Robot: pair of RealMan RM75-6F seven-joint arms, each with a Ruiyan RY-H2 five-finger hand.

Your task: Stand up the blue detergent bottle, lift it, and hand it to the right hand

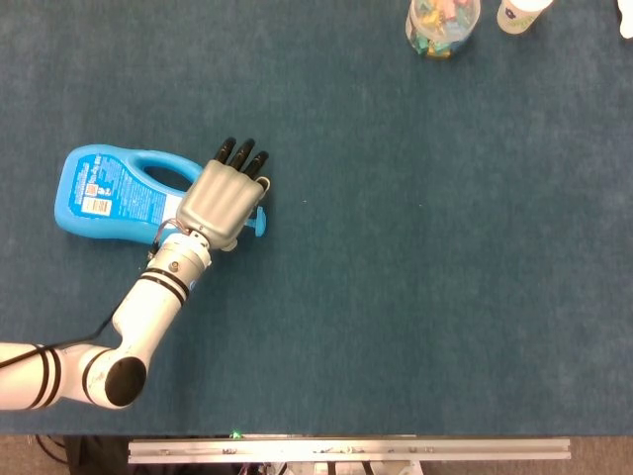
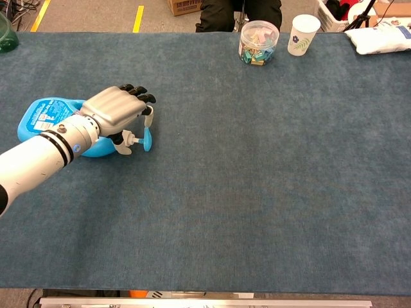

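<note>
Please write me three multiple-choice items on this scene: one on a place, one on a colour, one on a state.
1. Where is the clear jar of small coloured items?
A. far edge of the table
B. beside the detergent bottle
C. in the left hand

2. What colour is the detergent bottle?
A. red
B. blue
C. white

3. How is the bottle?
A. standing upright
B. lifted clear
C. lying on its side

Key:
1 A: the jar sits by the paper cup, far from the arm.
2 B: the bottle is blue.
3 C: it lies flat on the table, with the left hand over its neck.
</note>
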